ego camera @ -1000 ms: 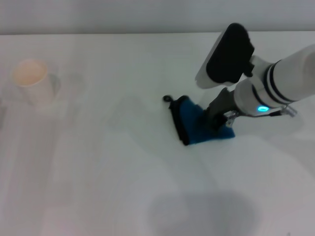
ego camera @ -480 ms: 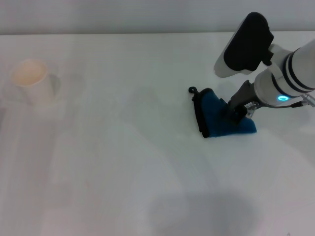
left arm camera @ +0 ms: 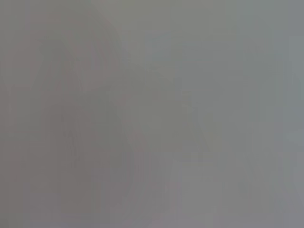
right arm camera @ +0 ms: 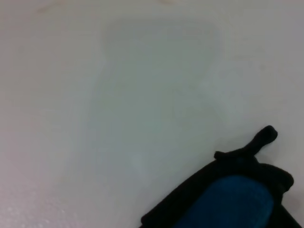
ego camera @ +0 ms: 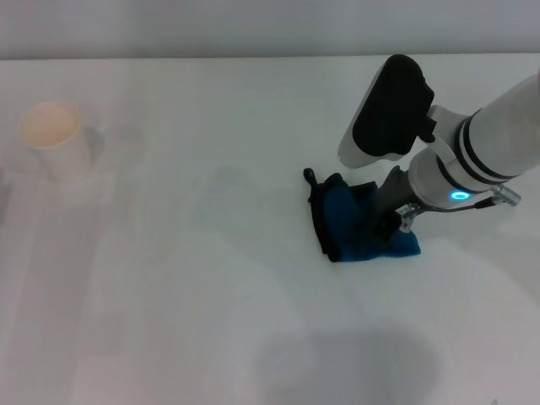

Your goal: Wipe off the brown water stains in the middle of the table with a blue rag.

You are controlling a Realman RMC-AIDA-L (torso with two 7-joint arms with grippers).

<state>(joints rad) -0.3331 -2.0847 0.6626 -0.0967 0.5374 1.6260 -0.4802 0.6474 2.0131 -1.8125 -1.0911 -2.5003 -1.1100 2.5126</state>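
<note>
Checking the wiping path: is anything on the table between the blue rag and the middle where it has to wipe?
Nothing visible. The right gripper presses the blue rag onto the table; the surface toward the middle is bare. The paper cup stands far off on the left. Faint brown stains show at the top edge of the right wrist view.

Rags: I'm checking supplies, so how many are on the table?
1. The rag lies bunched right of the table's middle, under the right hand. None other shows.

Place: bare robot test bench, lab-like
Evidence: plain white surface (ego camera: pixel 169 321), a lone paper cup (ego camera: pixel 56 139), a pale blank wall (ego camera: pixel 169 25) behind
</note>
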